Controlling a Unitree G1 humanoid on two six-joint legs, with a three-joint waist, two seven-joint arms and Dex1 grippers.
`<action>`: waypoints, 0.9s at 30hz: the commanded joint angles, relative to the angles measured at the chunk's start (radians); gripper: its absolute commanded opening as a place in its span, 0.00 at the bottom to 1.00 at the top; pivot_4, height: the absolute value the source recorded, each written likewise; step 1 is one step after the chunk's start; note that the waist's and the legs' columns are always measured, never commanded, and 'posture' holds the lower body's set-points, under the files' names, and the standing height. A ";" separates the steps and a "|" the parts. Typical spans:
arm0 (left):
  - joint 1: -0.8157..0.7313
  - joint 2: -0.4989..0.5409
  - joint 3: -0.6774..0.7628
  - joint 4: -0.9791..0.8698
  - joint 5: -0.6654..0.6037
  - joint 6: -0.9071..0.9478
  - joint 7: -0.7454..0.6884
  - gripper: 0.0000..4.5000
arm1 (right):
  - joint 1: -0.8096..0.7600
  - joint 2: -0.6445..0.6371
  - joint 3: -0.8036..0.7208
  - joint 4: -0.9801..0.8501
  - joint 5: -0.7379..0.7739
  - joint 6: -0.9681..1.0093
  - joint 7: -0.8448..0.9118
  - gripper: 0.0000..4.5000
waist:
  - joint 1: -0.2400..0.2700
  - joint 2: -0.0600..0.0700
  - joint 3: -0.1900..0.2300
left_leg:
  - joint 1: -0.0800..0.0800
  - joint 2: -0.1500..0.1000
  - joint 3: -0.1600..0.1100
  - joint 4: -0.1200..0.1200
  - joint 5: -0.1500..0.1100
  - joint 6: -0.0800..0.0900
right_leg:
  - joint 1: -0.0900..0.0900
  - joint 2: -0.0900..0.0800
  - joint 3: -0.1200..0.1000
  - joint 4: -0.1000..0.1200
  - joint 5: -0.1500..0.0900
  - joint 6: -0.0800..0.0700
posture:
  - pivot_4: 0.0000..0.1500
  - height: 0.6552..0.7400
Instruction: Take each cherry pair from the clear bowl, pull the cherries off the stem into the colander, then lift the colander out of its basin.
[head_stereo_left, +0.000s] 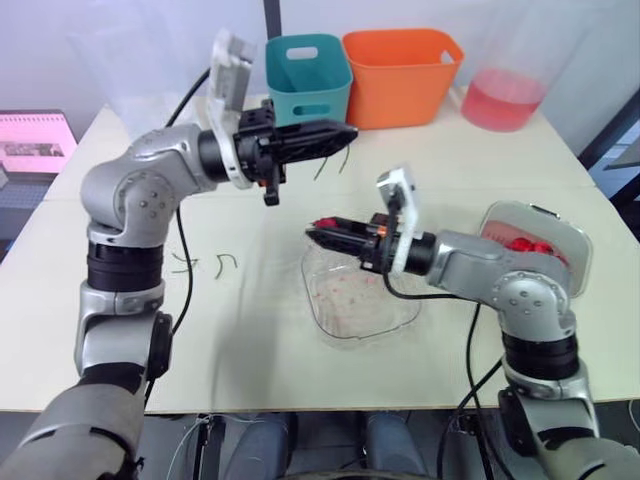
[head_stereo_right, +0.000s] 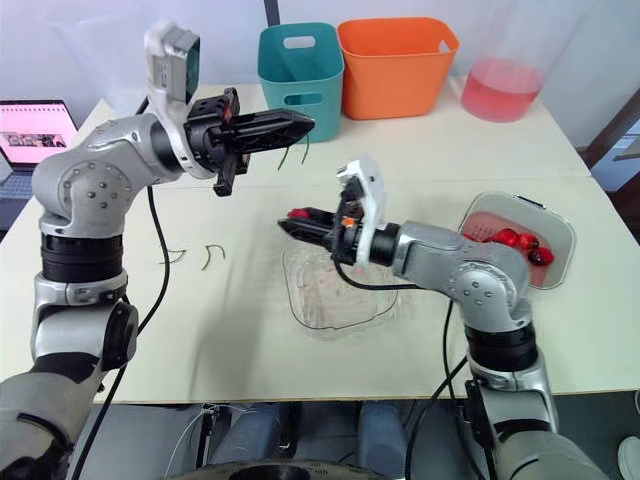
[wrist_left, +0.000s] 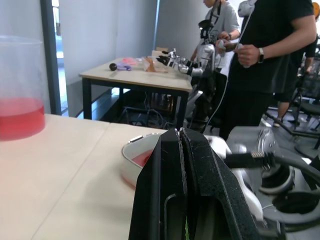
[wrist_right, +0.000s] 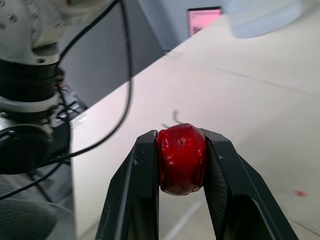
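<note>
Left arm is raised in the upper left, its gripper (head_stereo_left: 343, 132) pressed closed on a stem (head_stereo_left: 320, 167). Right arm reaches to the centre, its gripper (head_stereo_left: 314, 233) pinching a cherry (wrist_right: 181, 157).

The table (head_stereo_left: 250, 365) was brightly, evenly lit, carrying only faint soft shadows. In the right wrist view the table surface behind the cherry (wrist_right: 181, 157) was blurred.

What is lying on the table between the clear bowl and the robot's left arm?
Two thin green stems, loose on the table, as both eye views show.
</note>
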 joint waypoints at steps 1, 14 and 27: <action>0.029 0.030 -0.010 -0.023 0.039 -0.042 -0.015 0.00 | 0.033 -0.155 -0.184 -0.019 -0.066 -0.061 0.022 0.25 | 0.005 0.000 0.000 | 0.000 0.000 0.000 0.000 0.000 0.001 | 0.000 0.000 0.000 0.000 0.000 0.000 | 1.00 1.00; 0.149 0.067 -0.065 -0.058 0.109 -0.097 -0.051 0.00 | 0.397 -0.530 -0.403 0.192 -0.385 -0.248 0.262 0.25 | -0.005 0.000 0.000 | 0.002 0.001 0.005 0.000 -0.002 0.004 | 0.003 0.001 0.000 -0.001 0.000 0.000 | 1.00 1.00; 0.142 0.077 -0.059 -0.052 0.128 -0.096 -0.041 0.00 | 0.291 -0.468 -0.299 0.362 -0.562 -0.406 0.275 0.93 | 0.001 0.000 0.000 | 0.001 0.001 0.003 0.000 -0.001 0.002 | 0.003 0.000 -0.001 -0.002 0.000 0.000 | 1.00 1.00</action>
